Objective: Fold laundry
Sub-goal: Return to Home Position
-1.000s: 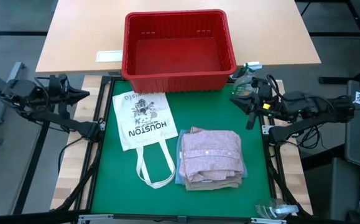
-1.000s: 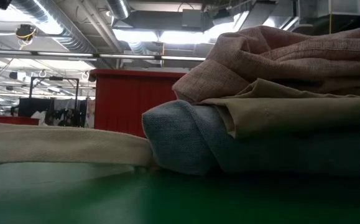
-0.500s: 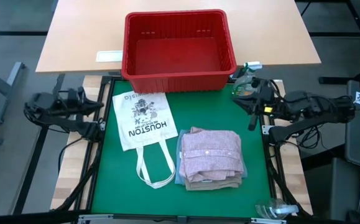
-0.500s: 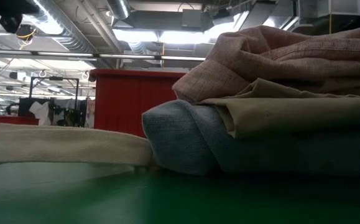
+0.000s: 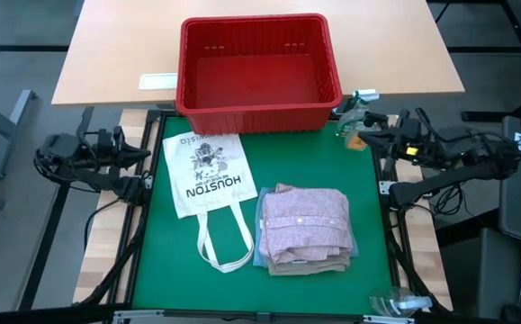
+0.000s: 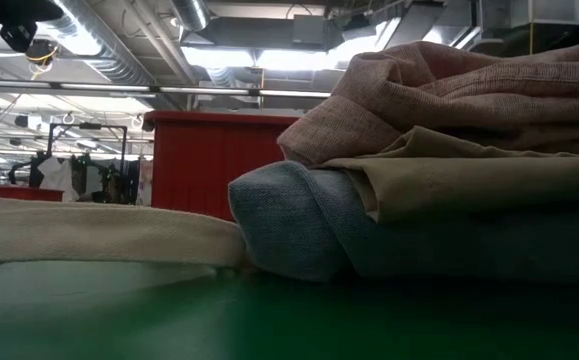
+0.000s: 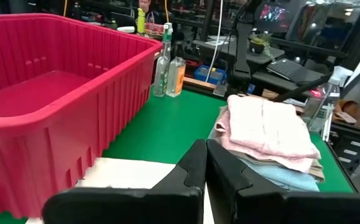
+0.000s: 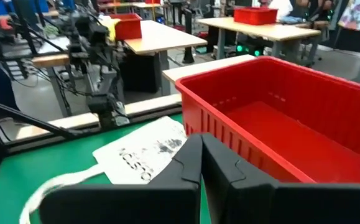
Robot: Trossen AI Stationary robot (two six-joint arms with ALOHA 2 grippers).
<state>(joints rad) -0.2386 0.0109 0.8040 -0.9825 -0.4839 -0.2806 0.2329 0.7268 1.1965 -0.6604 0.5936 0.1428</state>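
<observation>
Laundry stack sits on the green mat (image 5: 323,162), well apart from the red basket (image 5: 258,112), on its near side and slightly toward its right end. Pink shirt (image 5: 307,219) on top, buttoned placket up; tan cloth (image 6: 469,180) under it; jeans (image 6: 289,225) at the bottom, folded edge showing. Stack looks squared and finished. Basket is empty. Printed tote bag (image 5: 208,175) lies flat near the basket's left half, unfolded, handles trailing. Judgement: folding looks done, only parking the arms is left. Left gripper (image 7: 201,148) is off the basket's near-left corner at the mat edge, jaws pressed together, empty. Right gripper (image 8: 199,142) is just beside the basket's near-right corner, jaws pressed together, empty. Both arms are pulled back, raised, clear of the stack.
</observation>
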